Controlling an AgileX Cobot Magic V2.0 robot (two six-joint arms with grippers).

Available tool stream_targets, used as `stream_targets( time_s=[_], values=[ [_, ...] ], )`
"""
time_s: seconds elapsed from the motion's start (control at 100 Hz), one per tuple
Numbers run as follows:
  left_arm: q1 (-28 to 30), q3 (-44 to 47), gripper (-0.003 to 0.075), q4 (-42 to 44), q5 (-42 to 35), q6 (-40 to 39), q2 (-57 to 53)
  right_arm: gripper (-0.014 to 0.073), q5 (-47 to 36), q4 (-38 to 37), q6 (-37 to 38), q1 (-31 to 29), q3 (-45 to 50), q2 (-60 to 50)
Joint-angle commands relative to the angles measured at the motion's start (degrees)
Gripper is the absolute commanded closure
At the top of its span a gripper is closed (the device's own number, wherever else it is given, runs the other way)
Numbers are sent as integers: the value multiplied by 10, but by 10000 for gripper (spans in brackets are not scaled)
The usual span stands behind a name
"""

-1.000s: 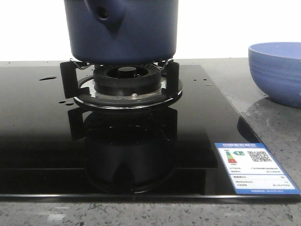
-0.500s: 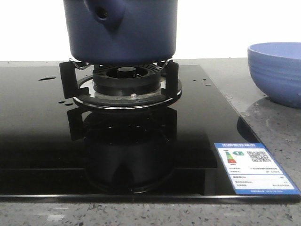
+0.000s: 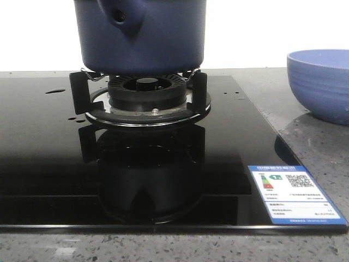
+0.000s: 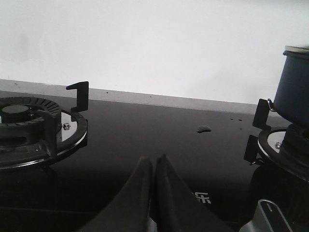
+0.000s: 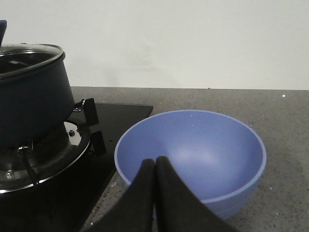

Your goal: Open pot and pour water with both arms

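The dark navy pot [image 3: 140, 38] stands on the burner grate [image 3: 144, 95] at the top centre of the front view, its handle socket [image 3: 119, 15] facing me. It also shows in the left wrist view [image 4: 294, 89] and in the right wrist view [image 5: 29, 96], where a glass lid [image 5: 26, 54] covers it. Water shows as small drops [image 3: 55, 90] on the black cooktop, and as a drop [image 4: 203, 128] in the left wrist view. My left gripper [image 4: 153, 159] is shut and empty over the cooktop. My right gripper [image 5: 155, 162] is shut and empty in front of the bowl.
A lighter blue bowl [image 3: 322, 82] sits on the grey counter right of the cooktop; in the right wrist view [image 5: 193, 154] it looks empty. A second burner [image 4: 29, 128] lies left of the pot. An energy label [image 3: 294, 194] is stuck at the cooktop's front right corner.
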Motion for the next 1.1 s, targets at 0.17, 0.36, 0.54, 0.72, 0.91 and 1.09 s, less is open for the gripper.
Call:
stream_targets(
  time_s=[0.17,0.36,0.54,0.72,0.91,1.09],
  values=[
    [3,19,739,1,-39,-5,-15,639,-25,1,-8,1,-15,3],
    [3,19,739,1,-39,-5,-15,638,-25,1,-8,1,-15,3],
    [3,19,739,1,-39,-5,-15,639,-25,1,-8,1,-15,3],
    [3,19,739,1,-39,-5,-15,639,-25,1,-8,1,-15,3],
    [3,19,739,1,-39,-5,-15,639,-26,-6,-7,1,-15,3],
    [3,19,739,1,-39,-5,-15,639,-58,-350,313,-17,-6,-2]
  ],
)
